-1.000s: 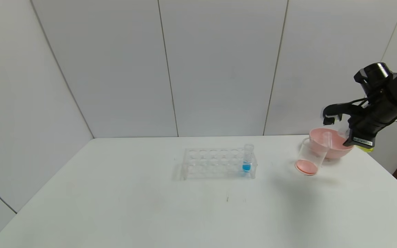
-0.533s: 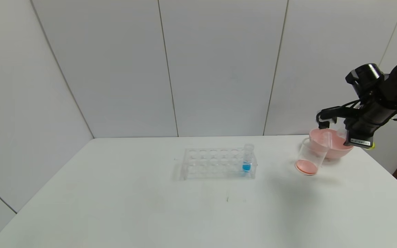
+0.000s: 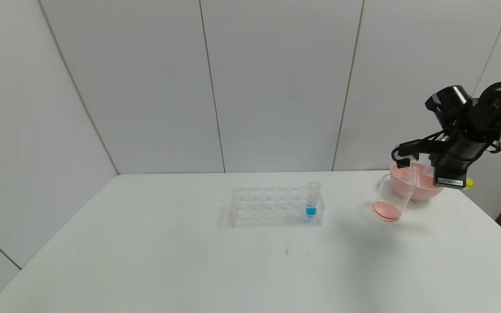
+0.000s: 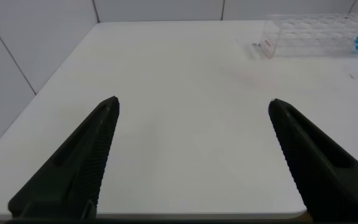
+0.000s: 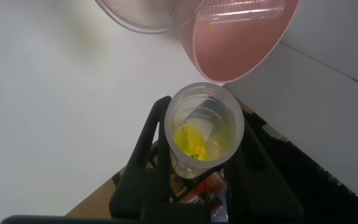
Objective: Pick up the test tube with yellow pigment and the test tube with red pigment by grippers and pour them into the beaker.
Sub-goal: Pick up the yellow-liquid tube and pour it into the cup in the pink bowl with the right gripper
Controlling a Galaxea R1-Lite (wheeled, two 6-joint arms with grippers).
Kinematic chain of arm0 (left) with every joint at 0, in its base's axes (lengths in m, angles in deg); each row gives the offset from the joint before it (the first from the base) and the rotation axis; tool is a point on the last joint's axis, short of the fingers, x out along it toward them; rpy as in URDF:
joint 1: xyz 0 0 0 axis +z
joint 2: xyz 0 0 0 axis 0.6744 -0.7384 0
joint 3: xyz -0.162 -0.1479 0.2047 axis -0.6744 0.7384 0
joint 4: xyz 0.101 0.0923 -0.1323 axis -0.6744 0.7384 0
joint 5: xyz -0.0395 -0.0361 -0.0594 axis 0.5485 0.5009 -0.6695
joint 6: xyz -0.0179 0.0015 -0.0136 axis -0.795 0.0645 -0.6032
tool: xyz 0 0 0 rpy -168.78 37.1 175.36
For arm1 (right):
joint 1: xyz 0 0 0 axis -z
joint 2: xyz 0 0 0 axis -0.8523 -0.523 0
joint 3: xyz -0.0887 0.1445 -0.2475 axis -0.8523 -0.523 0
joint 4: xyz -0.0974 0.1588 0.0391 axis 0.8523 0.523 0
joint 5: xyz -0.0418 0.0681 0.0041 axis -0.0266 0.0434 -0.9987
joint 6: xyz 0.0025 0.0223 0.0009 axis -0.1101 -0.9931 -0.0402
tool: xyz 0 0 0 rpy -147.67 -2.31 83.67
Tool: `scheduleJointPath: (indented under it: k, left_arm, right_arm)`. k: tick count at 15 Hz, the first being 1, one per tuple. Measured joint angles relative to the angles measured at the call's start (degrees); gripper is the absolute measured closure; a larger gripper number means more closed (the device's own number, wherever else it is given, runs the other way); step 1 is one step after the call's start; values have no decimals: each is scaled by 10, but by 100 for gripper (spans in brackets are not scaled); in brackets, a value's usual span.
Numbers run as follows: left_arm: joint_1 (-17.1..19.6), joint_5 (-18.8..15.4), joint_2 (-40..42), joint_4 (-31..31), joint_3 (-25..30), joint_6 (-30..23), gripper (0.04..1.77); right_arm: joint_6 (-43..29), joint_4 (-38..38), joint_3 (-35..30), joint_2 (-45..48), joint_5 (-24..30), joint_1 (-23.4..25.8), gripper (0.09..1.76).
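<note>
My right gripper [image 3: 454, 179] hangs over the far right of the table, just right of the pink bowl, shut on the test tube with yellow pigment [image 3: 468, 184]. In the right wrist view that tube's open mouth [image 5: 205, 127] sits between the black fingers [image 5: 159, 146], with yellow liquid pooled inside. The beaker [image 3: 389, 199] stands left of the gripper, against the bowl, with a pinkish-red layer at its base; the right wrist view shows the beaker [image 5: 238, 43] beyond the tube. The test tube with red pigment is out of view. My left gripper [image 4: 194, 109] stays open over bare table.
The pink bowl [image 3: 424, 188] sits behind the beaker with a clear tube [image 3: 413, 174] leaning in it. A clear tube rack [image 3: 272, 206] at mid-table holds a tube with blue liquid [image 3: 312, 204]. The table's right edge lies close to the right arm.
The right arm has turned a little in place with the yellow tube, still close to the bowl and beaker. Nothing else has shifted.
</note>
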Motion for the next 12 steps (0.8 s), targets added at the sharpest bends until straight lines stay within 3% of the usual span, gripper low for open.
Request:
scheduleJointPath:
  k: [8, 12]
  left_arm:
    - [0, 0, 0, 0, 0, 0, 9]
    - [0, 0, 0, 0, 0, 0, 9]
  right_arm:
    - [-2, -7, 0, -11, -4, -10, 130]
    - [-1, -8, 0, -15, -37, -18, 130]
